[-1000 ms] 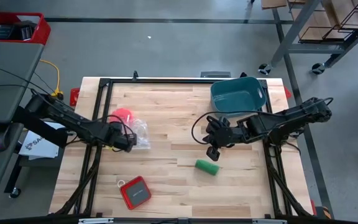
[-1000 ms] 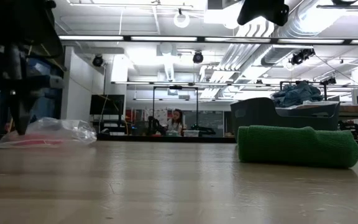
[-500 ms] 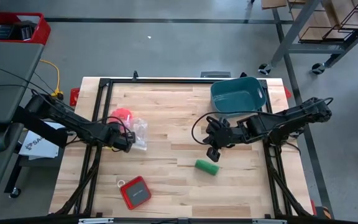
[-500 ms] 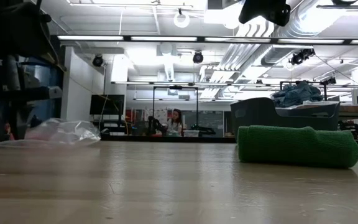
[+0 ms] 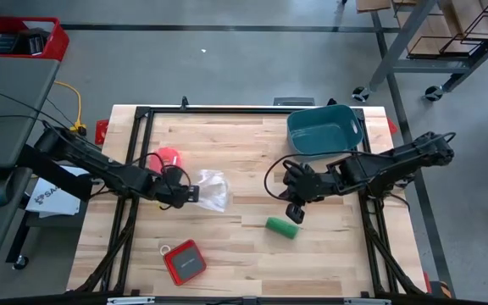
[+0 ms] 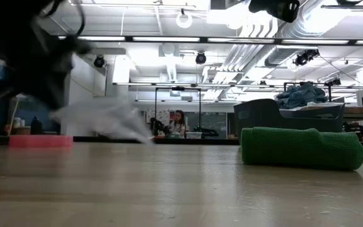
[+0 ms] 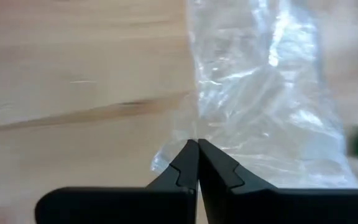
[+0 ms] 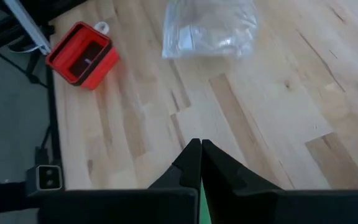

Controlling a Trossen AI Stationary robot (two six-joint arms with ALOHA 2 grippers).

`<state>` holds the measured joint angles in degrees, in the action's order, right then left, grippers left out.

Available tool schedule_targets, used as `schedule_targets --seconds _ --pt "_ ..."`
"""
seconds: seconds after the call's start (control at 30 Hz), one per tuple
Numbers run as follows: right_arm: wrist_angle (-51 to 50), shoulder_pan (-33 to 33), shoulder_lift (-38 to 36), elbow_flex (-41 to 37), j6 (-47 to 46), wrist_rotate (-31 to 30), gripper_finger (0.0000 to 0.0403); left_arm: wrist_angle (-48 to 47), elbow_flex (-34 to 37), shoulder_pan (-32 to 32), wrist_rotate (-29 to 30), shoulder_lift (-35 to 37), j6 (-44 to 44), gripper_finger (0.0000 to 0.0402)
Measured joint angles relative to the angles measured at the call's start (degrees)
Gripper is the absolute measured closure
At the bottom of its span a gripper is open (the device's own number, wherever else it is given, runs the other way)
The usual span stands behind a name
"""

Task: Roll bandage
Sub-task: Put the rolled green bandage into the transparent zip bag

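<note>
**Clear bag pinched and carried while the green roll lies loose**

The left gripper (image 5: 190, 195) is seen clamped tight on an edge of the crinkled clear plastic bag (image 5: 213, 190), and the film is lifted off the pale butcher-block wooden table (image 5: 227, 144) in the low view. Thin, slippery film is being held by a small pinch; a slip from the fingers is judged possible, and the trailing bag could be dragged across the board toward the roll.

The stubby bright green rolled fabric bandage (image 5: 282, 227) is found lying on its side on the bare wood, right of centre, just beside and below the right gripper (image 5: 294, 213), untouched. The right gripper is held fully closed above the table with nothing between its fingers. A soft matte cylinder like this is judged liable to roll if nudged, and its free end could be loosened, undoing the roll.

The flat pink-red ring (image 5: 168, 158) is left on the wood beside the left arm. The square red plastic case (image 5: 183, 260) sits near the front edge, and the deep teal plastic tub (image 5: 323, 128) at the far right corner, both well apart from the bandage.
</note>
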<state>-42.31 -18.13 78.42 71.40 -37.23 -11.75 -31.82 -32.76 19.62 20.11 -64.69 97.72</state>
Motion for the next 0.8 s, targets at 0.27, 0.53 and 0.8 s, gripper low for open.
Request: schedule_targets --seconds 0.27,0.53,0.8 --pt "4.9 -1.2 -2.3 0.0 0.2 1.2 0.0402 2.1 -17.1 0.0 0.3 0.1 -16.5 0.0401" --pt "19.8 -1.2 -2.3 7.4 16.2 0.4 0.0326 -1.3 -28.6 -6.1 -0.4 0.0 -22.4 0.0401" --pt "-0.1 -1.1 5.2 26.8 37.5 -13.1 0.0222 0.2 -34.1 -15.0 -1.3 -5.7 -25.8 0.0401"
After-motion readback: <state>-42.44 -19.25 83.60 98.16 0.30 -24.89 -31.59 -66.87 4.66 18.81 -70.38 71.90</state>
